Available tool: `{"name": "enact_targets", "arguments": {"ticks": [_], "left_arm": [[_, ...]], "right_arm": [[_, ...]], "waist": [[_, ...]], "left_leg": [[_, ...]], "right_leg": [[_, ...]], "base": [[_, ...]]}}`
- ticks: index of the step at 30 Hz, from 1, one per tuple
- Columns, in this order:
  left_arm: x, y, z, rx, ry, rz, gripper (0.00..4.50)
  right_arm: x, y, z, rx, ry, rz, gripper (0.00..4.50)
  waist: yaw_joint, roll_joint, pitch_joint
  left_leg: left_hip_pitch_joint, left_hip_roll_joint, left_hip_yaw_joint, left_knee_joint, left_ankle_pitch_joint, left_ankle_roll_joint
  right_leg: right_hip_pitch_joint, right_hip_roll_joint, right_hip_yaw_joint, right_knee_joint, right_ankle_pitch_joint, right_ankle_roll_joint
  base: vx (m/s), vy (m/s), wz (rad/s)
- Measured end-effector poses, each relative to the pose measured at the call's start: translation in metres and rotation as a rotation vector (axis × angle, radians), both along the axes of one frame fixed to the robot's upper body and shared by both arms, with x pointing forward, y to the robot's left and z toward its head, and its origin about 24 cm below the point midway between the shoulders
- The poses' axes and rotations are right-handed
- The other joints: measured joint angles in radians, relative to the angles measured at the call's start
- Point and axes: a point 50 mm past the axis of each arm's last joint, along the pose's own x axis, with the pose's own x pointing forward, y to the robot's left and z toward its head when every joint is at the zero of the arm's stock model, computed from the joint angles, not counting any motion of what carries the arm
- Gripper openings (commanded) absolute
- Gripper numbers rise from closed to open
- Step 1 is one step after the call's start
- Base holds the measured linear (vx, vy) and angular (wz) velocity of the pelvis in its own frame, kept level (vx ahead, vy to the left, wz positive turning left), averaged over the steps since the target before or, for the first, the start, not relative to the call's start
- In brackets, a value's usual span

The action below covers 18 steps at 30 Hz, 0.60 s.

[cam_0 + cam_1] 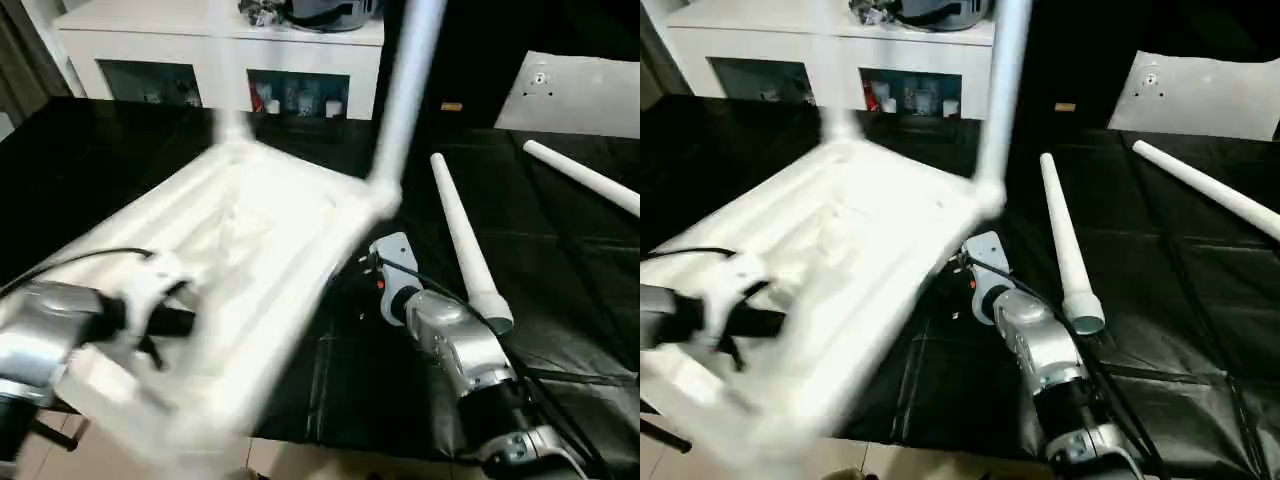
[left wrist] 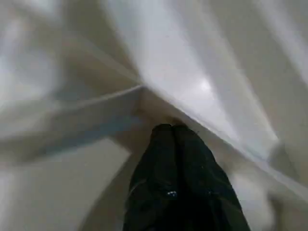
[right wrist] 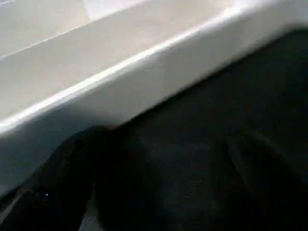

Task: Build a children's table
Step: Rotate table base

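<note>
The tabletop point(image 1: 250, 260) lies upside down on the black table point(image 1: 560, 300), with two legs already standing in its far corners and two loose legs point(image 1: 465, 240) lying to its right. The left gripper point(image 2: 175, 132) is closed, its fingers pressed together against a rib inside the tabletop and holding nothing. The right gripper point(image 3: 163, 159) is wide open beside the rim, so I think it should steady the rim gently before the next leg is fetched.

No legible text, label, brand, number or sign in any view. Cabinet point(image 1: 215, 45) contents behind glass doors too blurred to read. Tabletop point(image 1: 240, 260), legs, panel point(image 1: 580, 95): plain white, unmarked.
</note>
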Motion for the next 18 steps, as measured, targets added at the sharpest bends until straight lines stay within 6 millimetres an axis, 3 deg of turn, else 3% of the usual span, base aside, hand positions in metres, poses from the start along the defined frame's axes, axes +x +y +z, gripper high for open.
{"name": "enact_targets", "arguments": {"ticks": [4, 7, 12, 18], "left_arm": [[0.007, -0.027, -0.004, -0.073, -0.051, -0.073, 0.07], [0.024, -0.042, -0.006, -0.043, -0.147, -0.074, 0.07], [0.056, -0.040, -0.002, 0.072, -0.334, 0.029, 0.07], [0.068, -0.035, 0.011, 0.075, -0.468, 0.081, 0.07]], "right_arm": [[0.002, -0.005, 0.002, -0.006, -0.022, -0.012, 4.50], [0.006, -0.011, 0.005, -0.007, -0.040, -0.030, 4.50], [0.007, -0.012, 0.009, -0.008, -0.057, -0.039, 4.50], [0.012, -0.023, 0.024, -0.025, -0.092, -0.138, 4.50]], "waist": [[-0.004, 0.000, 0.000], [-0.006, 0.000, 0.000], [-0.013, 0.000, 0.001], [-0.012, 0.001, 0.001]], "left_leg": [[0.000, 0.000, 0.000, 0.000, 0.000, 0.000], [0.000, 0.000, 0.000, 0.000, 0.000, 0.000], [-0.001, 0.001, -0.001, 0.001, 0.001, -0.001], [-0.002, 0.003, -0.001, 0.001, 0.002, -0.003]], "right_leg": [[0.000, 0.000, 0.000, 0.000, 0.000, 0.000], [0.001, 0.001, 0.000, 0.000, 0.000, 0.001], [0.000, 0.002, -0.001, 0.000, 0.000, 0.002], [0.000, 0.004, 0.000, -0.001, 0.001, -0.001]], "base": [[0.000, 0.000, 0.00], [0.000, 0.000, 0.00], [0.000, 0.000, 0.00], [0.000, 0.000, 0.00]]}}
